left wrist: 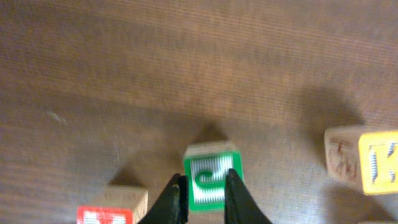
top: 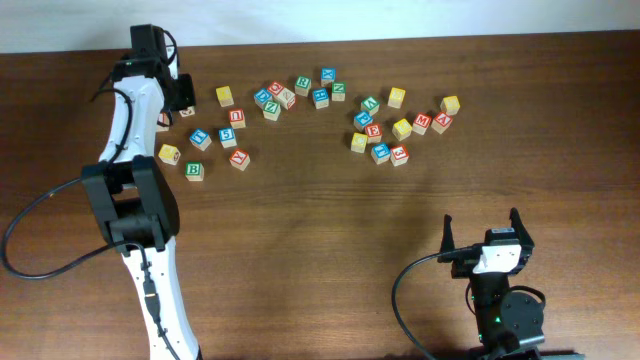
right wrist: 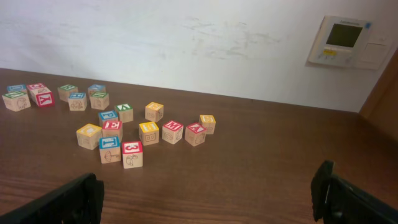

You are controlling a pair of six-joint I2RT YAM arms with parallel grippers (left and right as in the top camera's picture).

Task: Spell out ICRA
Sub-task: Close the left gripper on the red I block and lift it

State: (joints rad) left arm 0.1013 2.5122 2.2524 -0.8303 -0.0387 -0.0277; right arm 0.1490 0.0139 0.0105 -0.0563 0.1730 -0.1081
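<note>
Hovering over a green-faced cube on the table, the left claw stands narrowly parted, gripping nothing; the right claw, well away, gapes wide. The green R cube lies well right of that cube.

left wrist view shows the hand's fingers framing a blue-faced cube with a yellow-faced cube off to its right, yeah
No: the left hand's fingers frame a green-faced cube, not a blue-faced one, as the left wrist view shows. The yellow-faced cube is off to its right.

Overhead looks down at a slant on the table. Left wrist sits close above it, behind the left tool. Right wrist looks low across it, sharing overhead's blocks.
</note>
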